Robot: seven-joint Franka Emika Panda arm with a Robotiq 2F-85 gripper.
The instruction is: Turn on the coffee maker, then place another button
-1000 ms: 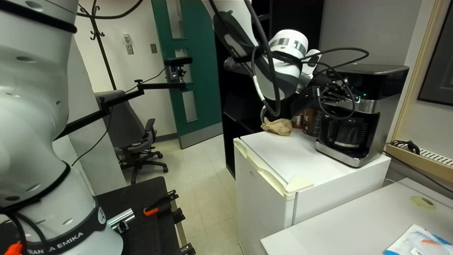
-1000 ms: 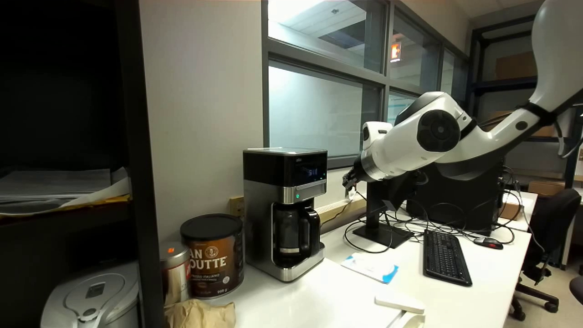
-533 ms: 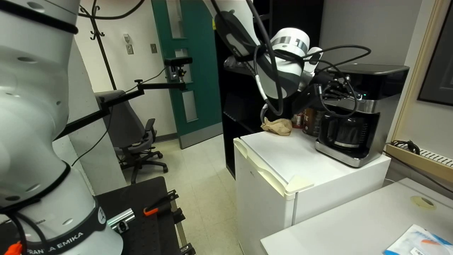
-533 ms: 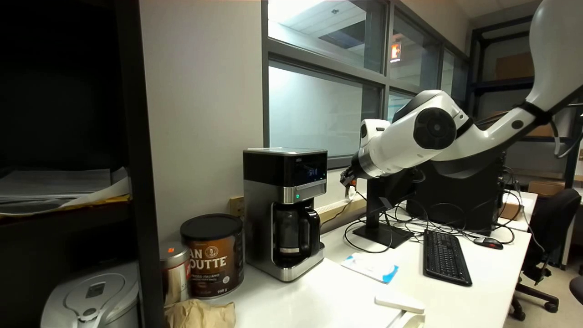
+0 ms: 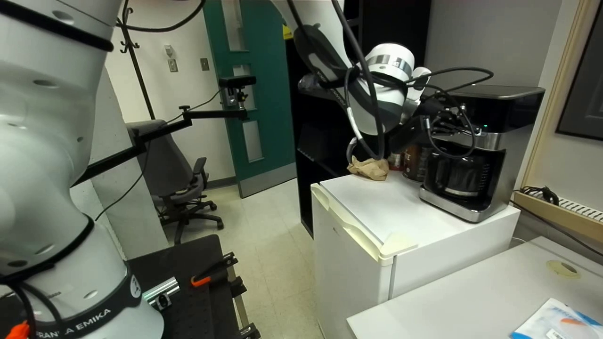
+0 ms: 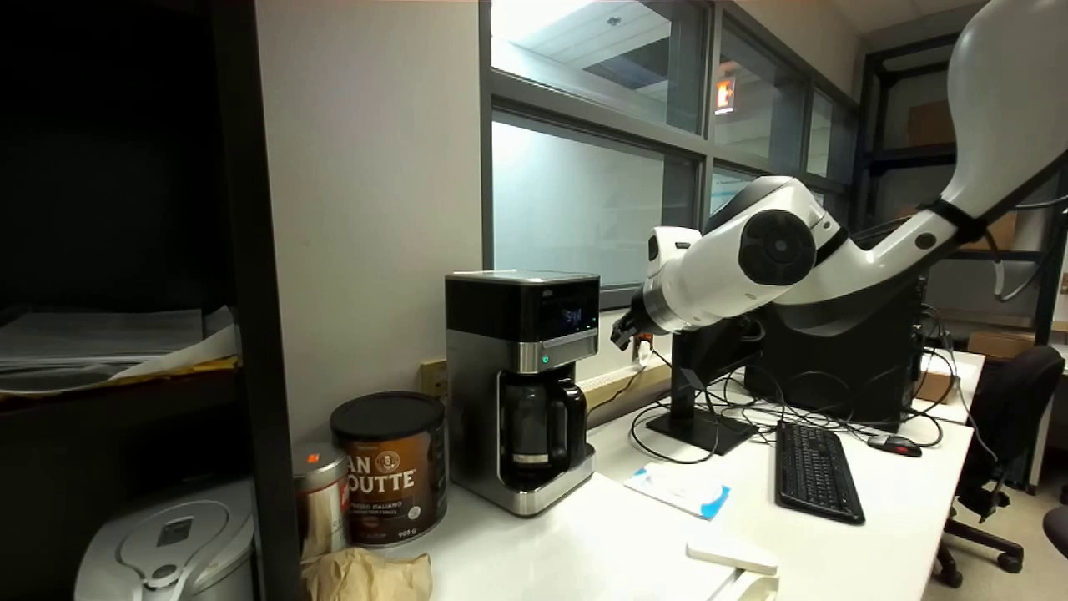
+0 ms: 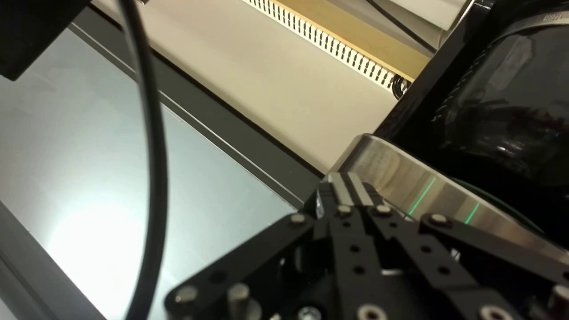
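Observation:
The coffee maker (image 6: 480, 401) stands upright on the white mini fridge (image 5: 372, 202), black with a silver-grey front band and a dark glass carafe (image 6: 527, 421). Its display (image 6: 571, 317) is lit and a green light (image 6: 545, 359) shows on the band. My gripper (image 6: 622, 334) points at its front at about band height, with a gap showing in that exterior view. In an exterior view, my gripper (image 5: 476, 133) overlaps the machine (image 5: 516, 160). In the wrist view, my gripper's fingers (image 7: 350, 189) are together, nothing between them, beside the silver band (image 7: 400, 178); contact cannot be told.
A brown coffee can (image 6: 390, 476), a smaller tin (image 6: 321, 501) and a crumpled paper bag (image 6: 367, 576) stand beside the machine. A black shelf (image 6: 250, 334) stands past them. A desk (image 5: 471, 292) adjoins the fridge, with a keyboard (image 6: 818, 472), monitor stand (image 6: 701, 430) and cables.
My gripper has moved closer to the coffee maker's front, and the arm has dipped slightly in the last half second. The fingers show no visible opening. The coffee maker has not moved.

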